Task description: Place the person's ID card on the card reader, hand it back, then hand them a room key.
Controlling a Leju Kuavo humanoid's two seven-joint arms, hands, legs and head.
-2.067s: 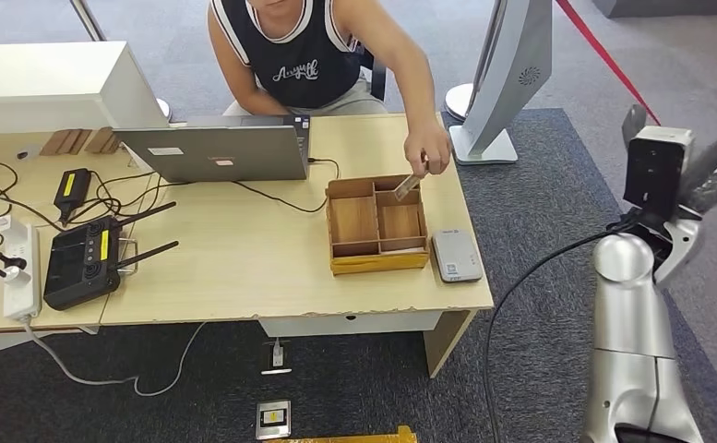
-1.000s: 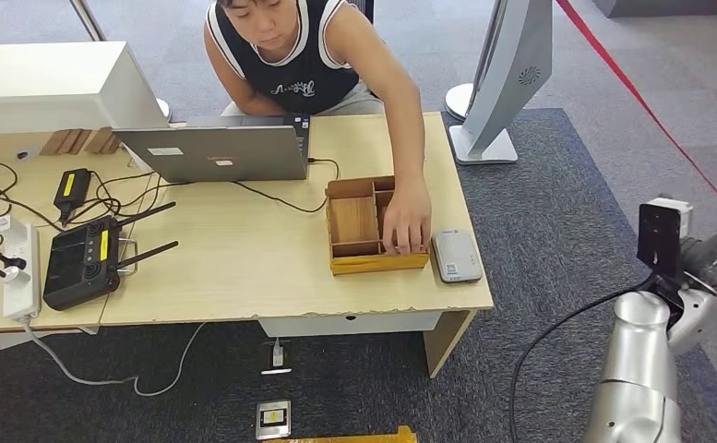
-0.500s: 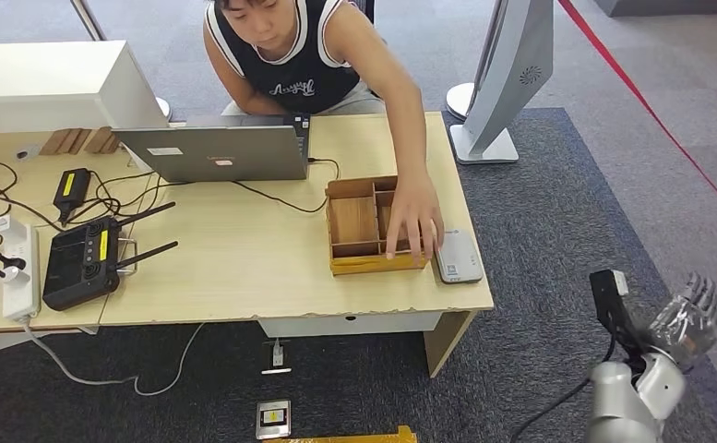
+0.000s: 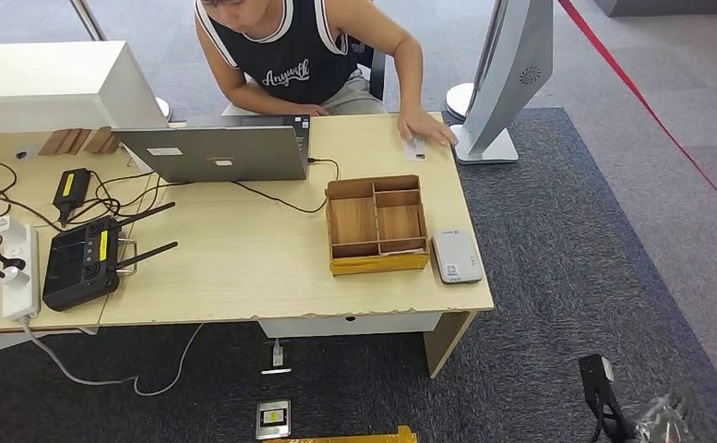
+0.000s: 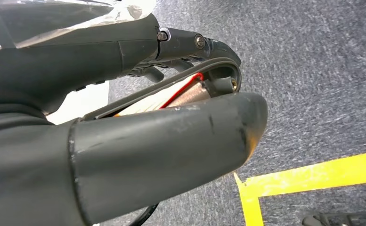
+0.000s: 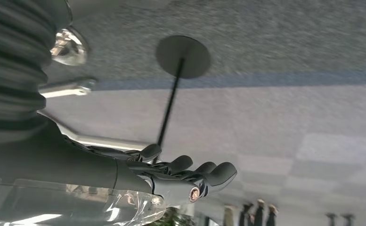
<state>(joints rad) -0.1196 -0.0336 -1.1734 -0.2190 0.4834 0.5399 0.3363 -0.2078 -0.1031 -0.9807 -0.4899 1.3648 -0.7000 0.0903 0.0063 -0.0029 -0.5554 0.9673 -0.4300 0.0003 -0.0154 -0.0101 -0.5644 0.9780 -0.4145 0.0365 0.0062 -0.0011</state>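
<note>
We have both arms hanging low beside the body, well away from the desk [image 4: 244, 277]. Our right hand [image 6: 171, 174] holds nothing, its fingers loosely curled but apart over the carpet; our left hand [image 5: 138, 117] is seen so close that we cannot tell how far its fingers are parted, though nothing seems held. The ID card [image 4: 415, 148] lies flat near the desk's far edge, under the person's hand [image 4: 425, 129], well apart from the card reader [image 4: 456, 256], which sits just beside the wooden tray [image 4: 376, 225] at the near right corner. The risks, as we judge them: reaching while the person's fingers cover the card could mean a collision; a thin flat card may slip from our fingers; and our arm crossing the tray might knock it or the reader.
</note>
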